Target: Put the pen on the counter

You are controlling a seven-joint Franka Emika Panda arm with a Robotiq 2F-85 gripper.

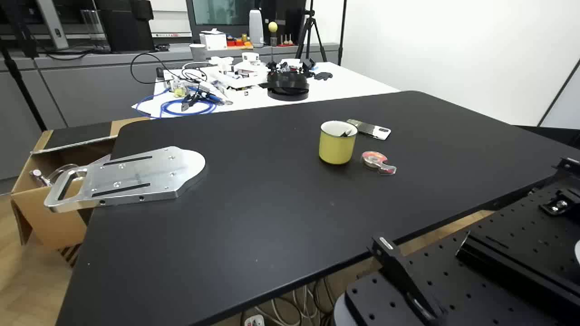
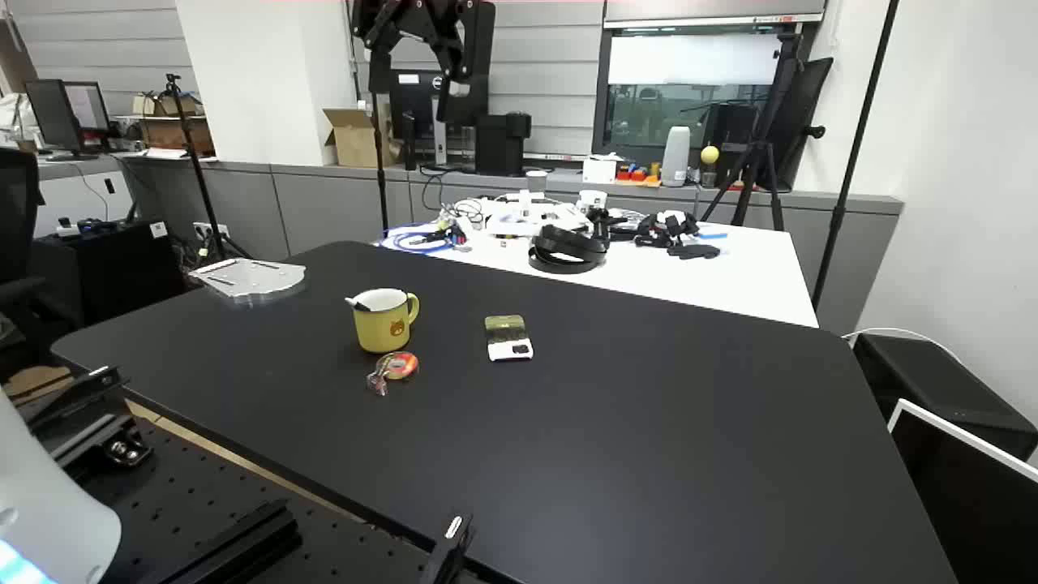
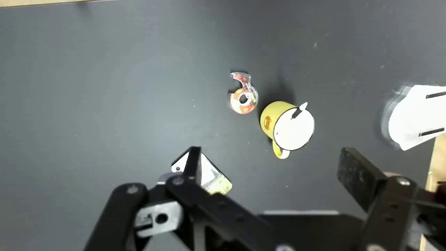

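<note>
The pen (image 3: 300, 109) stands tilted inside a yellow cup, its white end over the rim and its dark part inside; its lower end cannot be made out. The pen also shows in both exterior views (image 1: 346, 133) (image 2: 357, 305). The yellow cup (image 1: 336, 147) (image 2: 383, 326) (image 3: 273, 116) stands upright on the counter (image 1: 253, 203) (image 2: 649, 422) (image 3: 104, 87), a wide matte black tabletop. My gripper (image 2: 420, 97) hangs high above the counter. In the wrist view my gripper (image 3: 271, 167) is open and empty, its fingers wide apart, with the cup beyond them.
A tape dispenser (image 1: 378, 162) (image 2: 393, 369) (image 3: 244, 96) lies close beside the cup. A phone (image 1: 369, 129) (image 2: 508, 337) (image 3: 212, 174) lies on the counter nearby. A silver metal plate (image 1: 140, 174) (image 2: 251, 277) (image 3: 418, 116) overhangs the counter's edge. A cluttered white table (image 1: 362, 81) adjoins the counter.
</note>
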